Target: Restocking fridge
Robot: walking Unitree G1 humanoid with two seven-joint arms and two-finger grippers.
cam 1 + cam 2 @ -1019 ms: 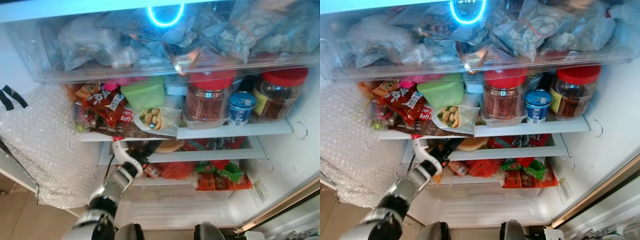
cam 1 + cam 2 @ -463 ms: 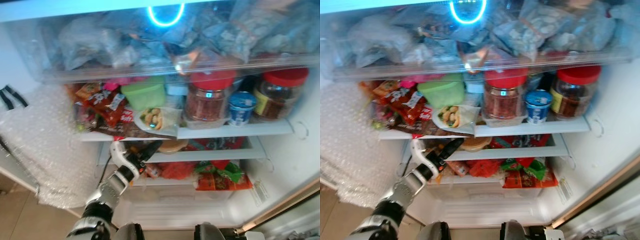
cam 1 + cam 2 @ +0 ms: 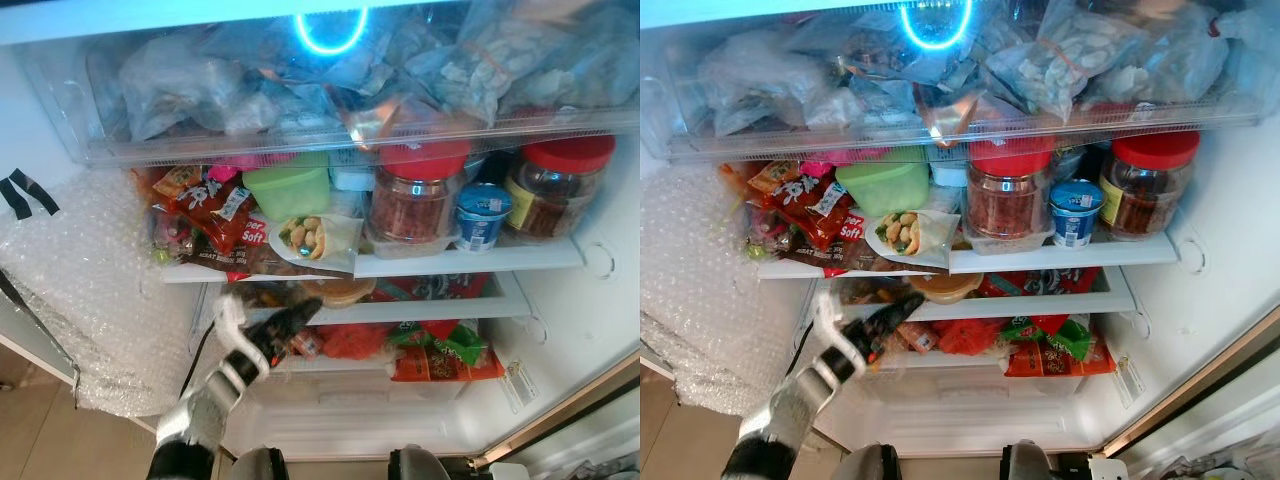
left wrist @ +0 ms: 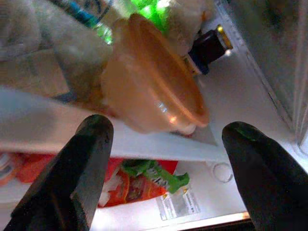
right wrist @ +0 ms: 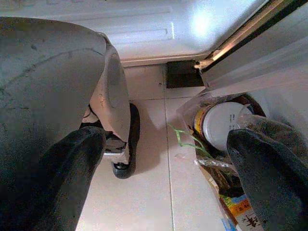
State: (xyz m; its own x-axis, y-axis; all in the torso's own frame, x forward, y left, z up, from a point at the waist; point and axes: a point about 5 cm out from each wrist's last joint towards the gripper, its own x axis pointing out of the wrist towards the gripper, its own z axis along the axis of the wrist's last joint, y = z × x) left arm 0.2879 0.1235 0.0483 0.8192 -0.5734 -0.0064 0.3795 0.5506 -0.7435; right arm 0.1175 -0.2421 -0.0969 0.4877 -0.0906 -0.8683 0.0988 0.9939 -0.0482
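Observation:
My left gripper (image 3: 272,312) is open with nothing between its fingers, just in front of the fridge's second shelf (image 3: 430,310). In the left wrist view the left gripper (image 4: 166,139) points at a tan lidded container (image 4: 154,91) that sits on this shelf (image 4: 53,130), just behind its front edge. The same container (image 3: 340,291) lies under the upper shelf, a little right of the fingers. My right gripper (image 5: 166,144) hangs idle and open over the tiled floor beside the robot's leg.
Two red-lidded jars (image 3: 415,195), a yoghurt cup (image 3: 482,215), a green box (image 3: 290,185), a wrap (image 3: 310,237) and red snack packets (image 3: 205,205) crowd the upper shelf. Bubble wrap (image 3: 90,290) covers the left wall. A bag holding a white-lidded tub (image 5: 219,125) stands on the floor.
My left arm has moved a little at the same height and looks blurred. Its fingers stay open in front of the second shelf. The fridge contents have not moved.

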